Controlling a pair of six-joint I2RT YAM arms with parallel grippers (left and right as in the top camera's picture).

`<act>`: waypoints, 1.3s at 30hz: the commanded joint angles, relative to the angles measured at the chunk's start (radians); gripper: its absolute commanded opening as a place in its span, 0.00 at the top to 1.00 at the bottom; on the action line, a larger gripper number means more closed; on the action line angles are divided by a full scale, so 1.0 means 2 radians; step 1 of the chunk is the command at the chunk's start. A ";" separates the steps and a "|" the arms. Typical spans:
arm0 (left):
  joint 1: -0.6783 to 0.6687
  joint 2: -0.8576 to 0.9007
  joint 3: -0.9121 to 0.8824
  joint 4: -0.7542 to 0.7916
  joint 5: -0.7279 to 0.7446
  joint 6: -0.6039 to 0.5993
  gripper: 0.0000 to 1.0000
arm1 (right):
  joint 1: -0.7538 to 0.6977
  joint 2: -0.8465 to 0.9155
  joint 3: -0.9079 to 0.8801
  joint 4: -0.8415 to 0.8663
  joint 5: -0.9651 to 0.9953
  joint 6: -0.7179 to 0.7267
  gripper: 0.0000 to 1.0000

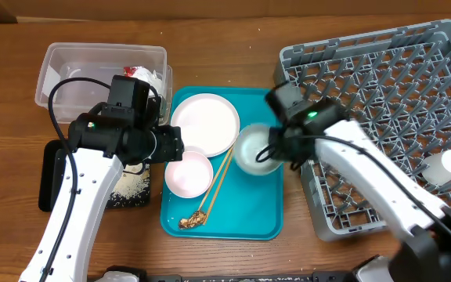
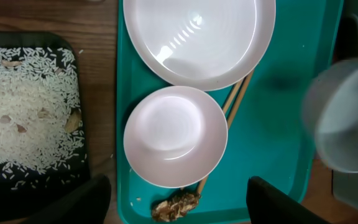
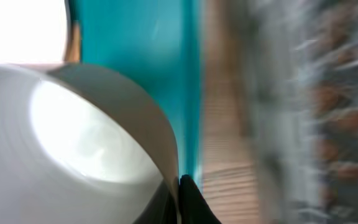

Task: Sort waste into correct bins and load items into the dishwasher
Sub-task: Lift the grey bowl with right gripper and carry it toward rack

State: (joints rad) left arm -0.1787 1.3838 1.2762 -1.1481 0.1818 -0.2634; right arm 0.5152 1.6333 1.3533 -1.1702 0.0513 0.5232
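Overhead, at frame centre, the right tool (image 1: 279, 147) pinches the rim of the pale bowl (image 1: 255, 150) over the teal tray's (image 1: 249, 211) right edge. A narrow strip of bare tabletop (image 1: 296, 204) separates the tray from the dish rack (image 1: 382, 86). The left tool (image 2: 179, 202) hangs open above the pink bowl (image 2: 174, 135), its fingers spread less wide than the bowl.

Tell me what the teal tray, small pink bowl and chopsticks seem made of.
The teal tray looks like plastic: smooth, even colour, soft sheen. The small pink bowl is glossy, probably melamine or glazed ceramic; highlights can't settle it. The chopsticks are tan and matte, apparently wood or bamboo.
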 commanded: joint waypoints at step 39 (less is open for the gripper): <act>0.001 0.001 0.004 0.017 -0.003 -0.007 0.27 | -0.375 0.163 0.063 0.358 0.527 -0.214 0.96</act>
State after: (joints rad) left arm -0.1787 1.3838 1.2762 -1.1172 0.1818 -0.2634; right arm -0.2550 1.9377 1.4620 -0.4438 1.0714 0.0750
